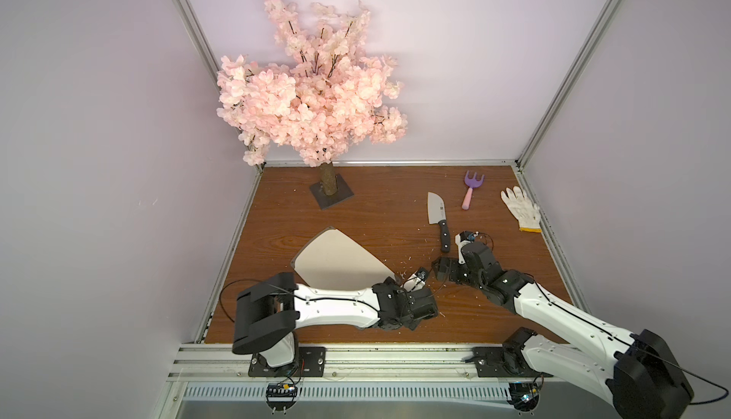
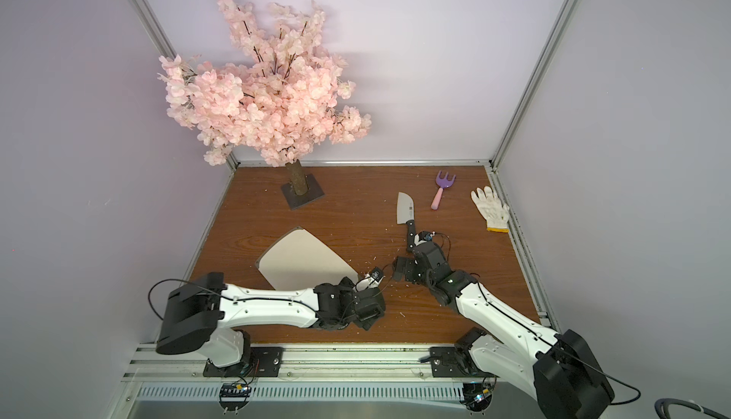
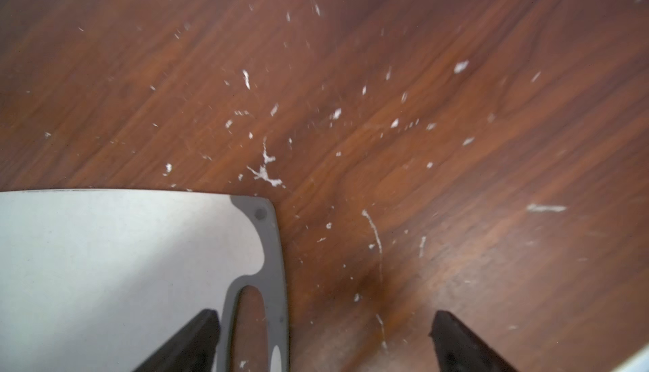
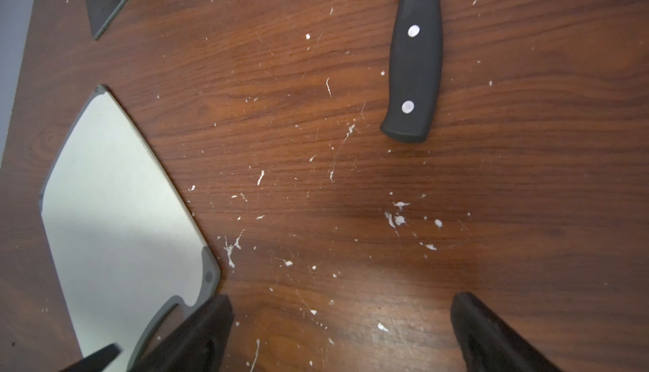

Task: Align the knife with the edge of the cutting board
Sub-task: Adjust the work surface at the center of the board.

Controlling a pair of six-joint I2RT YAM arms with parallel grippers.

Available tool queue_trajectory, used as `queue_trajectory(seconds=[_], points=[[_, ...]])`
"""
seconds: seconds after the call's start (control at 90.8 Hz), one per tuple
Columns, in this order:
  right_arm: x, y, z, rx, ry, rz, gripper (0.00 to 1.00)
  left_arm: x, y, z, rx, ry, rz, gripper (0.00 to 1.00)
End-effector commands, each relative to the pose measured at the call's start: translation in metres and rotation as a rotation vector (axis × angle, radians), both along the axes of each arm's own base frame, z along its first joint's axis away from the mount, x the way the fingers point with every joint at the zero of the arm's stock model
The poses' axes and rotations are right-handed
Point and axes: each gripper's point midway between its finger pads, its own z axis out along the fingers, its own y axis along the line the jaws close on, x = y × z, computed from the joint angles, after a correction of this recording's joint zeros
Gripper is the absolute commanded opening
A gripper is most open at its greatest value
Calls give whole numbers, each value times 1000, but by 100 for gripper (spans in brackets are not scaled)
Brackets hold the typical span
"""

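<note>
The off-white cutting board (image 1: 336, 258) lies slantwise on the wooden table, with its grey handle-hole end (image 3: 261, 317) toward the near right. My left gripper (image 3: 323, 314) is open over that end. One of its fingers (image 3: 196, 338) is above the white face and the other is above bare table. The knife (image 1: 438, 215) lies apart from the board to the right, blade pointing to the back wall and black riveted handle (image 4: 414, 71) toward me. My right gripper (image 4: 340, 297) is open over bare table, just short of the handle's butt.
A pink blossom tree stands on a dark base plate (image 1: 331, 195) at the back left. A purple-and-pink toy fork (image 1: 470, 189) and a white glove (image 1: 521, 209) lie at the back right. White flecks (image 4: 397, 217) dot the wood between board and knife.
</note>
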Motion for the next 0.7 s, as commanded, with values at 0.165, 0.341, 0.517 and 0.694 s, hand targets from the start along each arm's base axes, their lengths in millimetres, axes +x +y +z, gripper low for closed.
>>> queue_trajectory(seconds=[0.165, 0.341, 0.517, 0.694], points=[[21, 43, 20, 106, -63, 119, 99, 37, 68, 56, -359, 31, 356, 99], [35, 86, 24, 113, -62, 228, 100, 52, 128, 56, -518, 39, 580, 100], [44, 127, 12, 116, -30, 319, 99, 56, 187, 43, -617, 58, 809, 100], [48, 160, -9, 137, 20, 386, 100, 57, 230, 28, -654, 53, 996, 100]])
